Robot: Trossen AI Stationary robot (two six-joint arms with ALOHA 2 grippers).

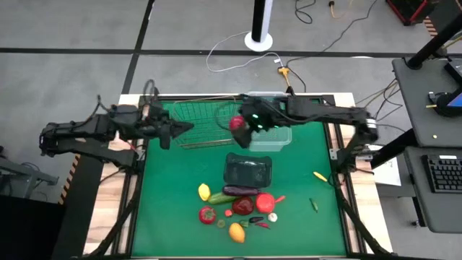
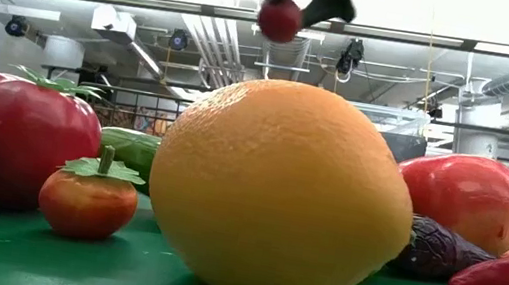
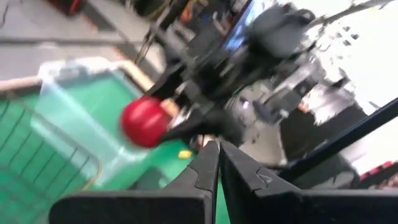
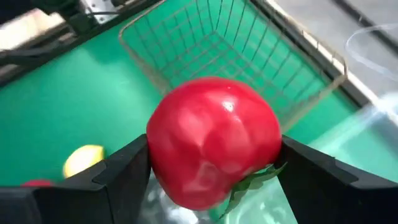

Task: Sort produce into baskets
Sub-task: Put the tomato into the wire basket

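Pinching red fruit (image 4: 214,140): right gripper (image 4: 211,168) jaws | low view shows wire basket (image 4: 249,50) | left gripper (image 3: 217,163) jaws pressed together

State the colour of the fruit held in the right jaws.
Red fruit, with a green leaf; the right wrist view shows it best.

Both arms are dark, jointed and slim, the right hand (image 4: 211,171) ending in two broad black wedge-shaped fingers, the left hand (image 3: 217,168) in two tapering black ones.

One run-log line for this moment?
right end effector: holds red fruit, raised near wire basket | left end effector: shut, waiting by basket
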